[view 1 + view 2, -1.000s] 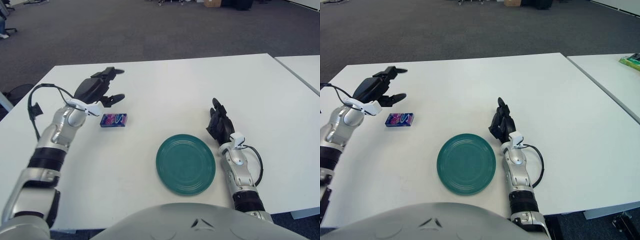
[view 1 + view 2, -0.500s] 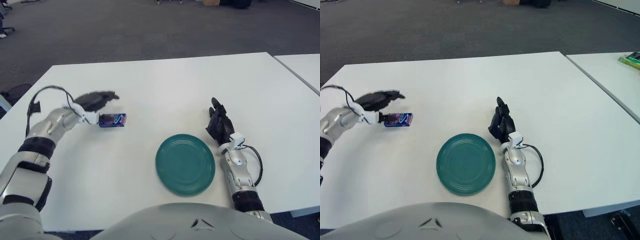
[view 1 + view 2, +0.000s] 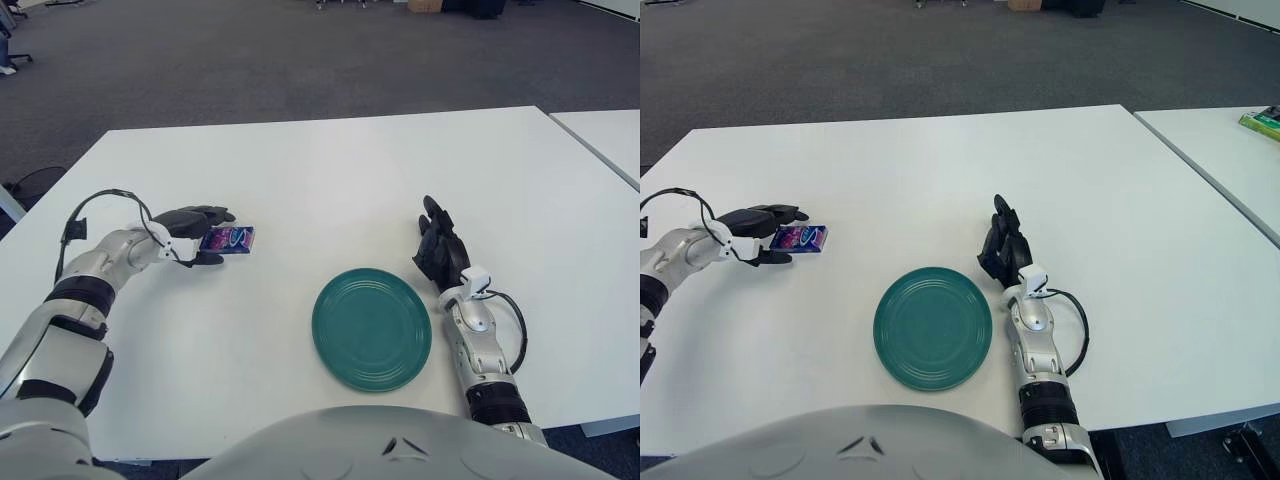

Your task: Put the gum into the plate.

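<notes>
The gum (image 3: 230,238) is a small purple and blue pack lying flat on the white table (image 3: 330,170), left of centre. My left hand (image 3: 199,237) is low on the table at the pack's left end. Its fingers (image 3: 205,214) reach over the far side and its thumb (image 3: 207,258) lies on the near side, spread around the pack's end and not closed on it. The round dark green plate (image 3: 371,327) sits near the front edge, right of the gum. My right hand (image 3: 440,250) rests on the table just right of the plate, fingers relaxed and empty.
A second white table (image 3: 610,130) stands to the right across a narrow gap, with a green object (image 3: 1262,122) on it. Grey carpet lies beyond the far table edge. A black cable (image 3: 90,205) loops off my left forearm.
My left hand has come down from above and behind the gum to table level, and its fingers now bracket the pack's left end. The gum, plate and right hand have not moved.
</notes>
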